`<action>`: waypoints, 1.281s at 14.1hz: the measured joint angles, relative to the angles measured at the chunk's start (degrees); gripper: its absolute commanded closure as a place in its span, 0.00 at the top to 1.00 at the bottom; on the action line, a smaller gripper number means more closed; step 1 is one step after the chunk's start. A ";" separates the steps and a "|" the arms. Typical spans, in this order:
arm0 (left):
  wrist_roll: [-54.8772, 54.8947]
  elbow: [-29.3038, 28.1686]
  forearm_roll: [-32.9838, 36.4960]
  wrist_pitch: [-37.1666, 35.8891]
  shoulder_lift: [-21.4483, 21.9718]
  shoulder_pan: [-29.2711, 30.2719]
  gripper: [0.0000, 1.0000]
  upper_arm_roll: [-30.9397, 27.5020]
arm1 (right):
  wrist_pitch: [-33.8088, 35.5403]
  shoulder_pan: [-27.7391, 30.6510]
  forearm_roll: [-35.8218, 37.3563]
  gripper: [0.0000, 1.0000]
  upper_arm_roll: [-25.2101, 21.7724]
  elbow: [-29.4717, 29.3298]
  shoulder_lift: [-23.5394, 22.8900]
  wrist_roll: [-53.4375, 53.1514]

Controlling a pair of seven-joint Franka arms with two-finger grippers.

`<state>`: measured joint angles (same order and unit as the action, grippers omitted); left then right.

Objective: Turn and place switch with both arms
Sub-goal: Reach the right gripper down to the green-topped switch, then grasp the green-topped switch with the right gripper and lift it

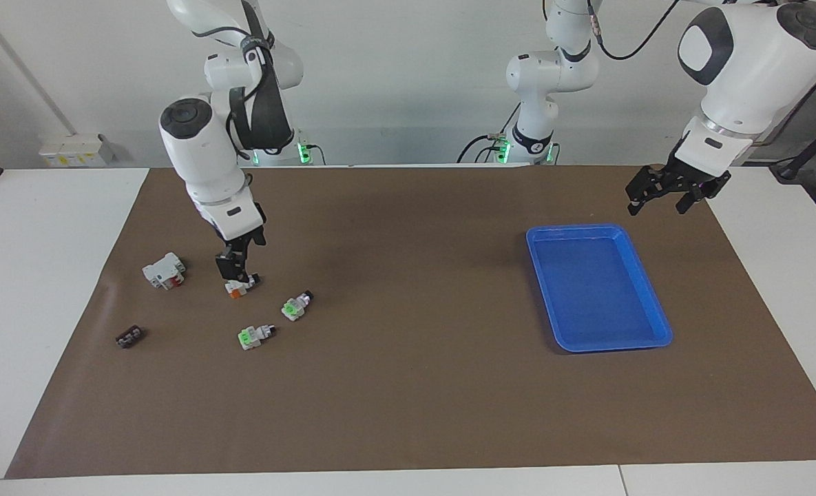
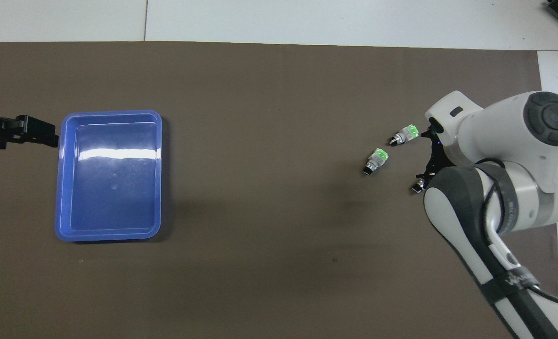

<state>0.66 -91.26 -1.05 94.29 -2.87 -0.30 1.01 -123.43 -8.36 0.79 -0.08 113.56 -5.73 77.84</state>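
Three switches lie on the brown mat toward the right arm's end. My right gripper [image 1: 237, 275] is open above the switch [image 1: 239, 286] nearest the robots, whose orange-red side shows. In the overhead view the right arm covers this switch except its dark knob end [image 2: 417, 187]. Two more switches with green faces [image 1: 296, 306] [image 1: 255, 335] lie a little farther from the robots; they also show in the overhead view [image 2: 405, 134] [image 2: 376, 160]. My left gripper [image 1: 676, 193] is open and empty, in the air beside the blue tray [image 1: 655, 303].
A bigger white block with a red patch [image 1: 164, 270] lies beside the switch under my right gripper, toward the right arm's end. A tiny dark brown piece [image 1: 129, 336] lies farther from the robots than that block. The blue tray's rim also shows in the overhead view [image 2: 61, 188].
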 measured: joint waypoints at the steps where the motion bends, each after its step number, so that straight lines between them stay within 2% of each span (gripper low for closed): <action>1: 0.00 0.00 0.00 0.03 0.01 -0.02 1.00 0.01 | -3.04 -0.55 0.03 1.00 0.01 0.86 -1.33 4.60; 6: 0.00 0.00 0.00 0.04 0.03 -0.13 1.00 0.10 | -11.72 -1.17 0.07 1.00 0.02 1.98 -5.82 18.24; 10: 0.00 -0.21 0.00 0.04 0.06 -0.16 1.00 0.25 | -14.95 -3.97 3.98 1.00 0.06 2.11 -9.54 20.77; 15: -0.01 -2.12 0.00 0.24 0.88 -0.14 1.00 0.20 | -15.57 -5.20 5.27 1.00 -0.01 4.36 -9.67 21.46; 18: -0.01 -3.09 0.00 0.52 1.37 -0.13 1.00 0.16 | -20.10 -5.17 5.57 1.00 -0.25 7.67 -9.34 21.55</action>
<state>0.65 -94.34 -1.05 94.81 -1.51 -0.43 1.17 -143.53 -13.53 6.37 -0.34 121.23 -15.07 99.40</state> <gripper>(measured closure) 0.000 0.000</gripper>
